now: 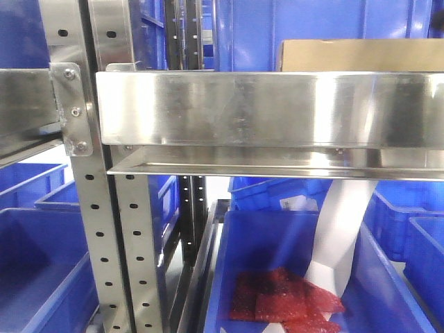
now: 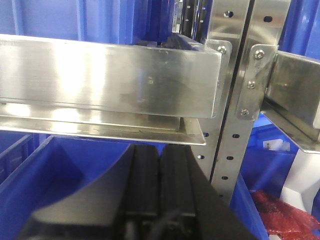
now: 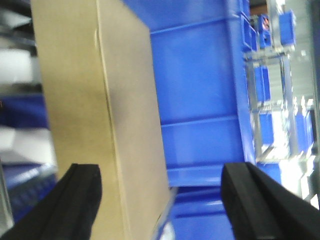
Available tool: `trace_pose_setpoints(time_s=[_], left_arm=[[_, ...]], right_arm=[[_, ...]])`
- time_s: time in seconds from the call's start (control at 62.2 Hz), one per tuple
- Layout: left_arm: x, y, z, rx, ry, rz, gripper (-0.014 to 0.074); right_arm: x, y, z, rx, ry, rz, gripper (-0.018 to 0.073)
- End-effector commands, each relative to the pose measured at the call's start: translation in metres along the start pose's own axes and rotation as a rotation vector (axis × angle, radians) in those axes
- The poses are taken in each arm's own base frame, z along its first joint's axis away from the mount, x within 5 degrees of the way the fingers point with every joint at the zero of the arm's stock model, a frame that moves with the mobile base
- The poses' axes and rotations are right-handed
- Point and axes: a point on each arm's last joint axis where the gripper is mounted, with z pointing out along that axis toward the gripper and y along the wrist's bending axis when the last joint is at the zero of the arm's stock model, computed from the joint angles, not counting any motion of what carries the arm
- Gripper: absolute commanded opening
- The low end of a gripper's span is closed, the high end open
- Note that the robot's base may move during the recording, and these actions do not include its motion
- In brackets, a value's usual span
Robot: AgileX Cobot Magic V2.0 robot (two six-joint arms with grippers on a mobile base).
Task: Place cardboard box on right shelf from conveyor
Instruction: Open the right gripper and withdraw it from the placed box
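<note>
Blue plastic bins [image 1: 291, 28] crowd the rack on all sides, stacked behind the right shelf [image 1: 270, 107] and set below it. The lower bin [image 1: 277, 236] under that shelf has red plastic bags [image 1: 284, 298] lying in it, and a white sheet [image 1: 340, 236] hangs down from under the shelf into it. Perforated steel uprights [image 1: 104, 229] stand at the shelf's left end, bolted to it with a bracket.

From the front view the shelf's tall shiny lip hides nearly everything on it; only the top edge of the cardboard box [image 1: 361, 54] peeks above, toward the right end. The right wrist view shows what the front cannot: the box [image 3: 100, 115] standing tall and full-faced against a blue bin wall [image 3: 200, 100]. The left wrist view shows no box at all, only a steel shelf [image 2: 110, 80] from the side and the uprights [image 2: 235, 100].

The right gripper [image 3: 160, 200] is spread wide, its two black fingers [image 3: 80, 200] far apart; the box sits beyond and between them, nearer the left finger, and I cannot tell if that one touches it. The left gripper [image 2: 160, 170] has its fingers pressed together with nothing between
</note>
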Motion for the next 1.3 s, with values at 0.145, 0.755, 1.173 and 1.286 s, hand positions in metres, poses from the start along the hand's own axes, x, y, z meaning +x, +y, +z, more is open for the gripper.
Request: trace_pose_setpoints(time_s=[0.145,0.755,1.173,1.286], left_arm=[[-0.009,0.0,-0.001,0.006,-0.089,-0.004,-0.0119],[-0.009,0.0,-0.001,0.006,-0.089,-0.004,-0.0119],[-0.009,0.0,-0.001,0.006,-0.089,-0.004,-0.0119],[-0.009,0.0,-0.001,0.006,-0.089,-0.004,-0.0119]], right_arm=[[0.007,-0.021,-0.032,0.1,0.061,0.416,0.013],[0.061,0.055,-0.096,0.468,-0.103,1.331,0.0039],[0.058,0.091,-0.138,0.525,-0.168,1.324,0.0039],[0.058,0.091,-0.139,0.527,-0.171,1.323,0.0039]])
